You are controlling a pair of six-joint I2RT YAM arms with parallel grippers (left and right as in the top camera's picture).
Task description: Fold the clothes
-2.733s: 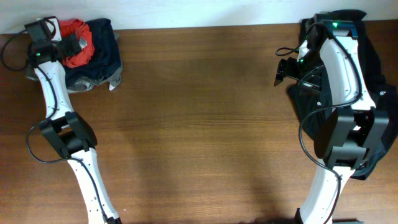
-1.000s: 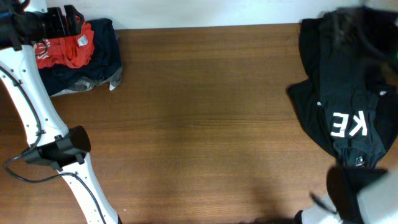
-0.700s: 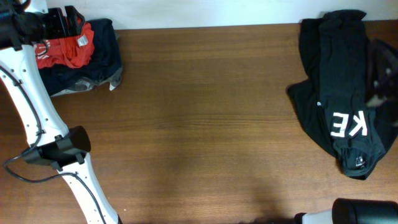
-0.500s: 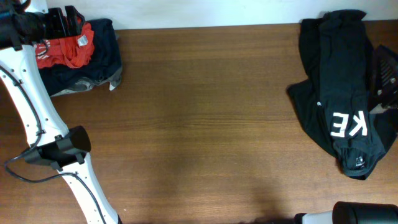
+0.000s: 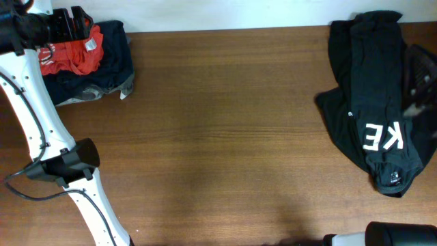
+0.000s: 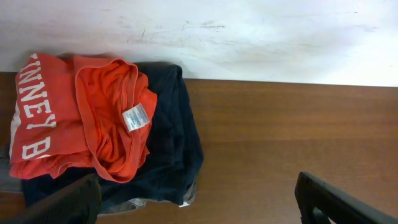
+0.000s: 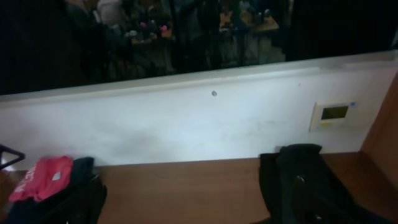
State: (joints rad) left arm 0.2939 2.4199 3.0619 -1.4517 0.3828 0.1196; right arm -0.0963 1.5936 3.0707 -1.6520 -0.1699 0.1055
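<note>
The red-orange T-shirt [image 5: 72, 55] sits crumpled on a navy pile [image 5: 113, 65] at the table's [image 5: 218, 137] far-left corner. The left gripper [image 6: 198, 186] hovers well above it, jaws spread and empty. The right gripper [image 5: 416, 89] is spread too, over a black garment [image 5: 372, 102].

T-shirt [image 5: 75, 58] atop folded pile [image 5: 113, 58] far left on table [image 5: 218, 137], lettered garment [image 5: 369, 89] far right

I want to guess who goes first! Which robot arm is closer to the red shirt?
Left. The left fingers, open, hang high above the red shirt on the dark pile at the table's far left corner. The right arm is at the other end, by the black garment.
</note>
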